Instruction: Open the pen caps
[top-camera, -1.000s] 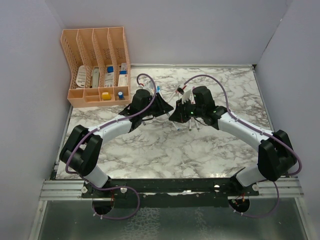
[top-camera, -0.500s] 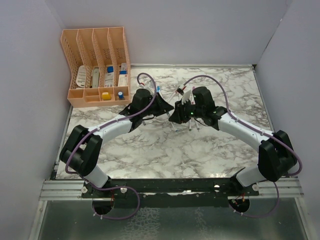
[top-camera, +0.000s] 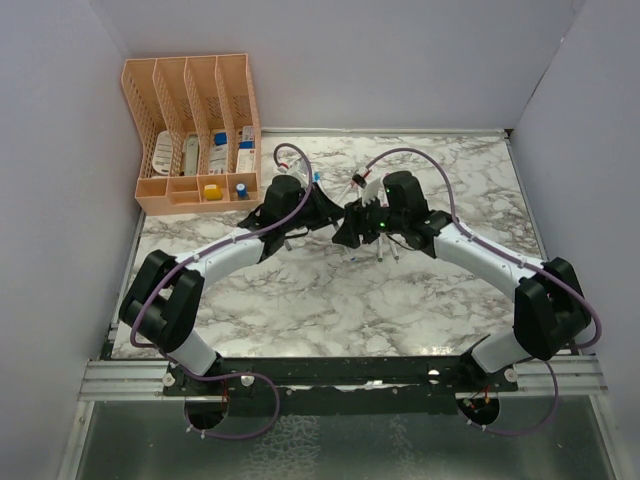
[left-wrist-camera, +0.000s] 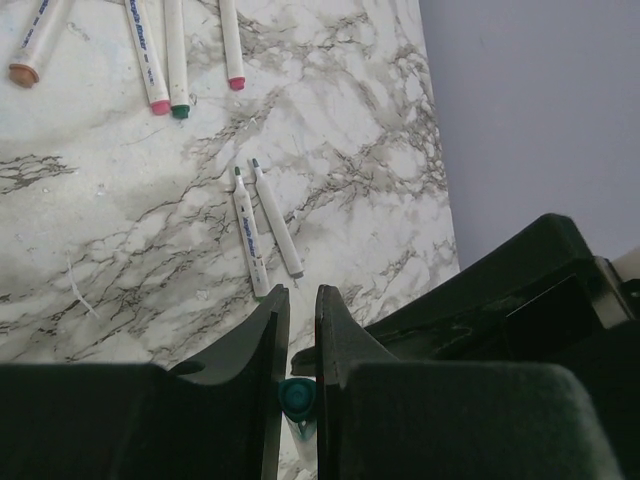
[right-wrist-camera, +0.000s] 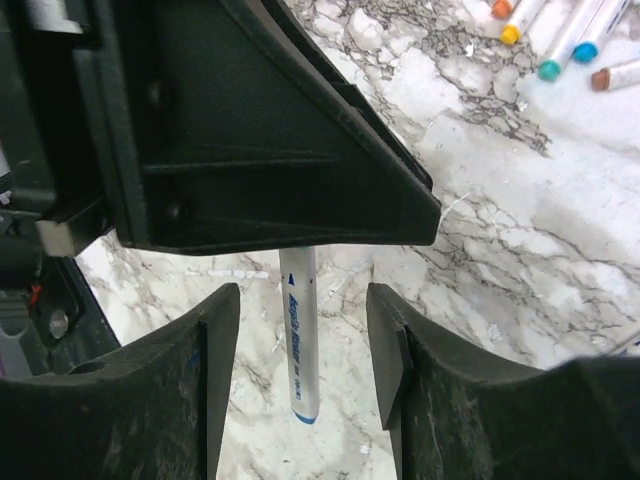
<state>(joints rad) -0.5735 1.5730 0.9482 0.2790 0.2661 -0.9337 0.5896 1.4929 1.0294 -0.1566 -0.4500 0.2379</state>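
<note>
Table (top-camera: 330, 300): marble top, grey walls left, right and far.
Organizer (top-camera: 190, 110): peach, slotted, far left corner. Small yellow and blue items sit in its front trays; too small to identify.
Arms: both reach in from the near edge and meet at centre, toward the far side.
Left gripper (left-wrist-camera: 300, 310): fingers pressed together, pinching a white pen (right-wrist-camera: 299, 340) at its teal end.
Right gripper (right-wrist-camera: 300, 300): fingers spread. The held pen's barrel passes between them and touches neither pad.
Loose pens: two white ones (left-wrist-camera: 248, 235) lie side by side on the marble, thin tips bare. Others (left-wrist-camera: 150, 60) lie farther off with coloured ends.
Pen caps: teal cap (left-wrist-camera: 296, 397) seen end-on, clamped between the left fingers. Yellow, teal, blue and brown caps (right-wrist-camera: 548, 70) sit on the loose pens beyond the right gripper.
</note>
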